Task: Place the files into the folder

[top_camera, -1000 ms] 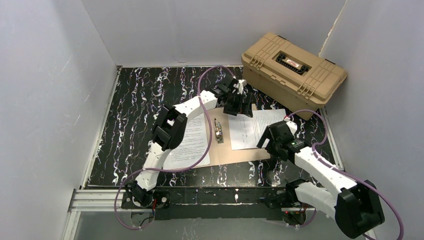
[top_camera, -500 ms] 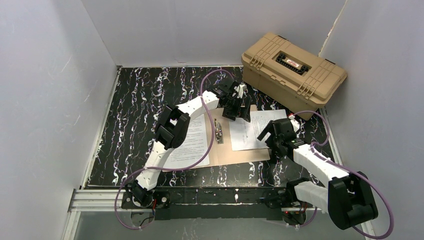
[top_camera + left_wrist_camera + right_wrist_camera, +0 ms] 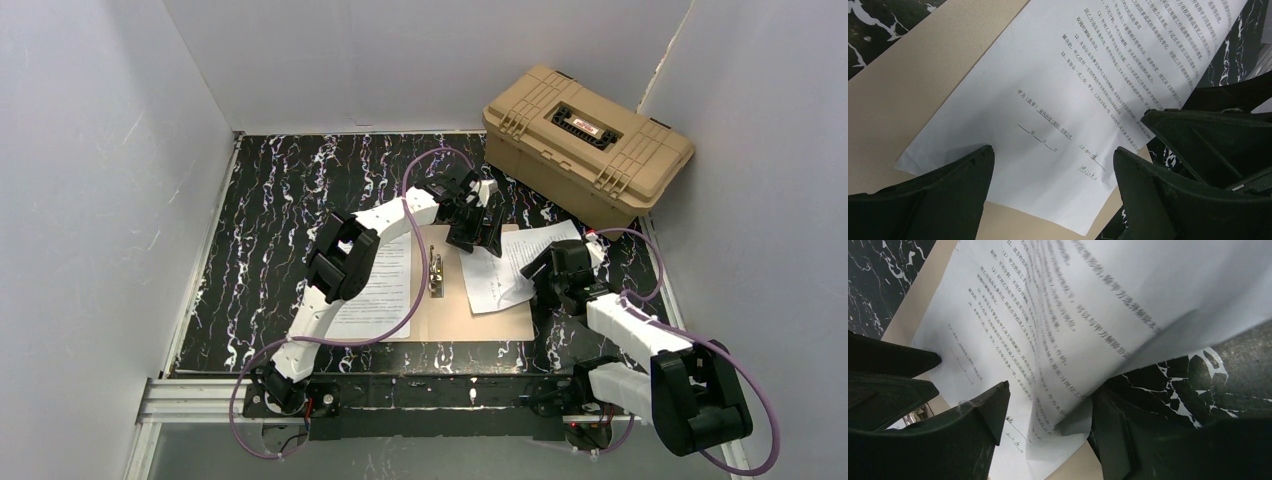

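Note:
The tan folder [image 3: 480,320] lies open mid-table, its silver clip [image 3: 437,275] at the spine. One of the files [image 3: 383,290] lies left of the clip, partly under my left arm. A second sheet [image 3: 505,268] lies skewed across the folder's right half, its right side buckled up. My left gripper [image 3: 478,232] hovers open over that sheet's far corner [image 3: 1058,100], fingers either side of it, with the folder [image 3: 908,90] beneath. My right gripper [image 3: 550,275] is open, and a curled fold of the sheet [image 3: 1083,330] stands between its jaws [image 3: 1050,390], leaning on the right finger.
A bulky tan plastic case [image 3: 587,145] with latches stands at the back right, close behind the sheet. White walls enclose the black marbled table [image 3: 270,220] on three sides. Purple cables loop over both arms.
The right gripper moved farther back and its jaws narrowed, so the right sheet turned and buckled upward. The left gripper shifted slightly nearer over the sheet's far corner.

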{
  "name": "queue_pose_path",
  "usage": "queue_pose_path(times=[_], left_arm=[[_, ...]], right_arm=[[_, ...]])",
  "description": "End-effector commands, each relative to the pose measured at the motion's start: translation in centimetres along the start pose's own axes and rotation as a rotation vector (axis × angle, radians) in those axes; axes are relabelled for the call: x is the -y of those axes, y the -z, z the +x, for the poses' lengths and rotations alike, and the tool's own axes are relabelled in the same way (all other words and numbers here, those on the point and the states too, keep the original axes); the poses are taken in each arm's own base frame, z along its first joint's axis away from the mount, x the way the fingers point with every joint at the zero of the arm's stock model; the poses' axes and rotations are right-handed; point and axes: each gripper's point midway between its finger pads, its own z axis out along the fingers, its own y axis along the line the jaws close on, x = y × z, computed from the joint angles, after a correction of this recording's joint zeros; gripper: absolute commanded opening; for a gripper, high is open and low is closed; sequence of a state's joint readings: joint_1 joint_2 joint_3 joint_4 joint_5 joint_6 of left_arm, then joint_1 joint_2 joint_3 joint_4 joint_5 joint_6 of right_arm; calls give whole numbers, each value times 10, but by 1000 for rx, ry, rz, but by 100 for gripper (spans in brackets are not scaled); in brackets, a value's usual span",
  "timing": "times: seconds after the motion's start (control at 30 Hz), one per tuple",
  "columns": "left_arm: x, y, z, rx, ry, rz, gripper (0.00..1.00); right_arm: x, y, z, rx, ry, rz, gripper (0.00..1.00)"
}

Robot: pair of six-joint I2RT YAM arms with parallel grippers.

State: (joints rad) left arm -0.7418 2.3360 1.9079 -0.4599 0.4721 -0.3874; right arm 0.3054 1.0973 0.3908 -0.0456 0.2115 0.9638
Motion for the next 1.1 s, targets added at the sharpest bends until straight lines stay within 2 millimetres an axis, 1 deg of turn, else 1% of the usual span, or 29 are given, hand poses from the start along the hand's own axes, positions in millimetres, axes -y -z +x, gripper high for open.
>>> queue_pose_path(times=[0.0, 0.1, 0.2, 0.33, 0.43, 0.57, 0.63, 0.73, 0.83, 0.9, 0.97, 1.0, 1.03, 1.07], left_arm=[[14, 10, 22, -74, 4, 27, 87], [17, 12, 20, -62, 2, 34, 87], [24, 20, 12, -34, -8, 43, 87], [38, 37, -5, 28, -38, 57, 90], [50, 55, -19, 85, -61, 59, 92], [63, 88, -37, 178, -89, 34, 95], [72, 112, -44, 233, -104, 21, 96], [75, 145, -51, 310, -107, -13, 98], [69, 175, -45, 365, -81, -54, 98], [64, 193, -38, 397, -59, -68, 98], [55, 210, -28, 422, -22, -78, 98], [47, 214, -19, 419, 5, -82, 98], [43, 221, -13, 427, 24, -80, 98], [39, 229, -7, 437, 42, -72, 98]], right_arm=[[18, 0, 11, -28, -10, 46, 64], [15, 3, 7, -14, -4, 34, 51], [10, 8, -2, 13, 6, 23, 38], [2, 16, -15, 48, 27, 13, 24], [-7, 25, -26, 73, 47, 2, 16], [-24, 42, -46, 117, 103, -31, 15], [-35, 51, -52, 118, 158, -66, 15], [-51, 64, -59, 101, 242, -109, 13], [-72, 76, -60, 72, 336, -190, 14], [-84, 83, -62, 60, 371, -236, 14], [-96, 90, -62, 47, 409, -287, 14], [-102, 94, -65, 50, 430, -308, 14], [-110, 100, -61, 26, 456, -357, 14], [-118, 105, -61, 16, 474, -389, 14]])
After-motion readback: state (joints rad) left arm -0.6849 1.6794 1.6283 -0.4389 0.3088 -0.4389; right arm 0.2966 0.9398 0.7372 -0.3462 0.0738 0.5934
